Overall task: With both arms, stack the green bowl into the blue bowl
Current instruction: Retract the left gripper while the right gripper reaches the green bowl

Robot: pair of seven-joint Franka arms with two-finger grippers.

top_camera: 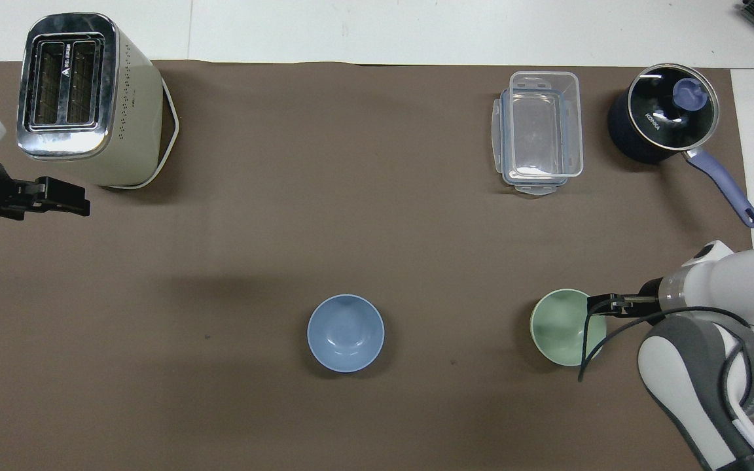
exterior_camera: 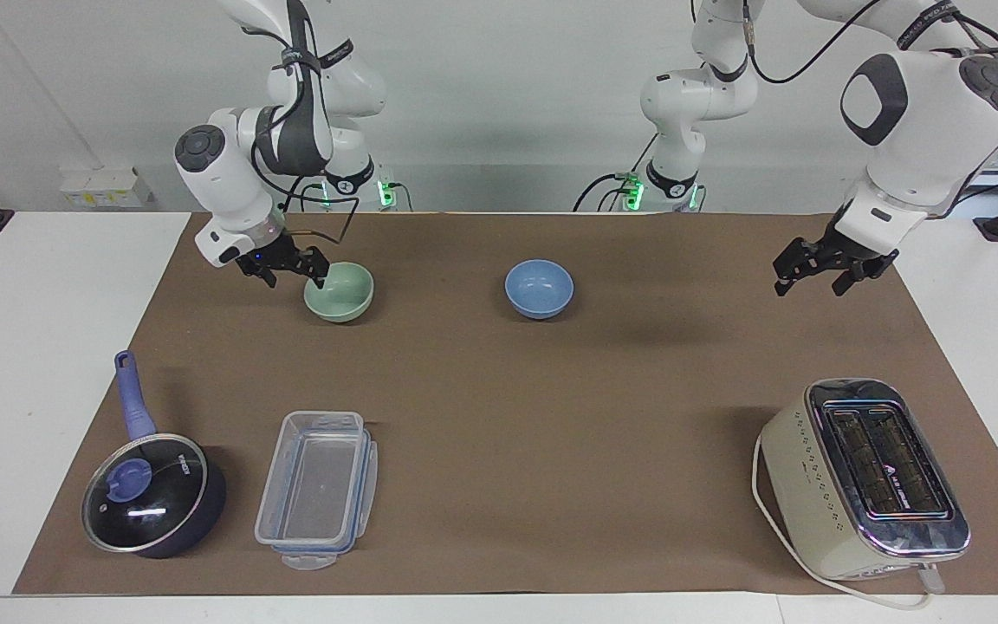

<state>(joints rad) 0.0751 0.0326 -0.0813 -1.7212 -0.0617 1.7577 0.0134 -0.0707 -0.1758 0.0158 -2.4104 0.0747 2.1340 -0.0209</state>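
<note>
The green bowl [exterior_camera: 340, 291] sits upright on the brown mat toward the right arm's end; it also shows in the overhead view [top_camera: 563, 327]. The blue bowl [exterior_camera: 539, 289] sits beside it near the middle of the table, a bowl's width or two apart, and shows in the overhead view too [top_camera: 345, 333]. My right gripper [exterior_camera: 294, 273] is open and a little above the green bowl's rim; in the overhead view it [top_camera: 596, 305] overlaps that rim. My left gripper [exterior_camera: 811, 282] is open and empty, raised over the mat near the left arm's end [top_camera: 69, 198].
A cream toaster [exterior_camera: 867, 477] stands farther from the robots at the left arm's end. A clear lidded container [exterior_camera: 317, 490] and a dark-blue saucepan with a glass lid [exterior_camera: 152, 494] lie farther from the robots at the right arm's end.
</note>
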